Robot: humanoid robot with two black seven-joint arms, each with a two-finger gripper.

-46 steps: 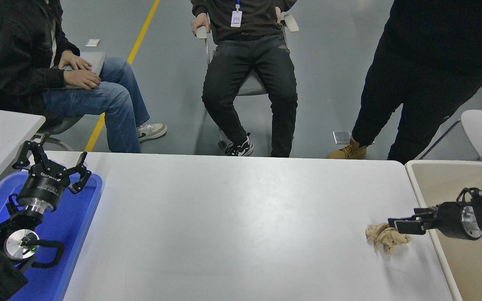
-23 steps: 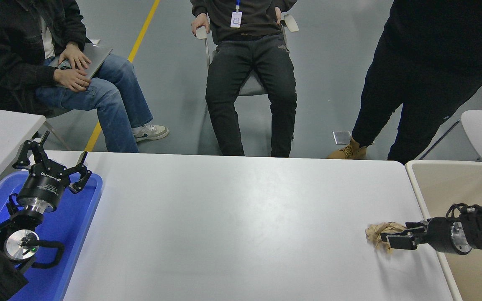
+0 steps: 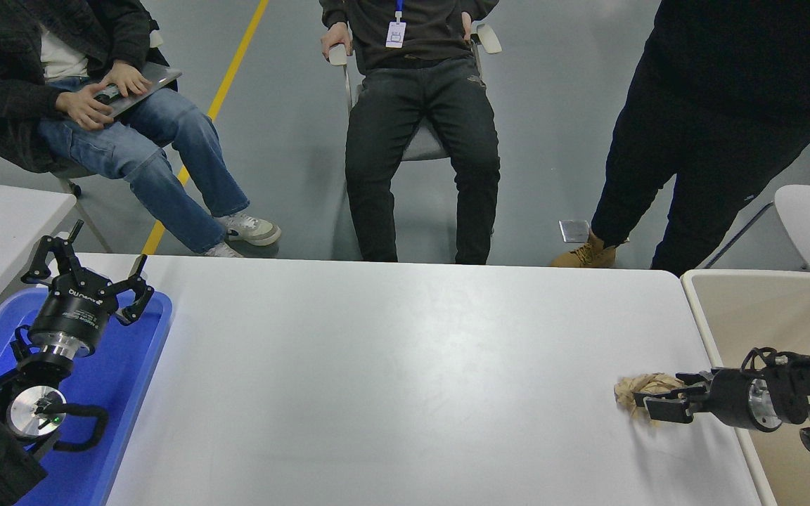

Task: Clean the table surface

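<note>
At the right edge of the large matte white table surface (image 3: 405, 379), the right black gripper (image 3: 660, 402) straddles a crumpled brown paper wad (image 3: 635, 388), jaws partly open, seemingly not yet gripping, presumably for removal; left gripper (image 3: 85, 277) hangs parked, open, over the blue plastic tray (image 3: 124, 393).

A blue tray (image 3: 131, 379) lies at the table's left edge, and a beige bin (image 3: 749, 302) stands against its right edge. Beyond the far edge two people (image 3: 419, 119) sit on chairs; a third (image 3: 714, 112) stands at the right.
</note>
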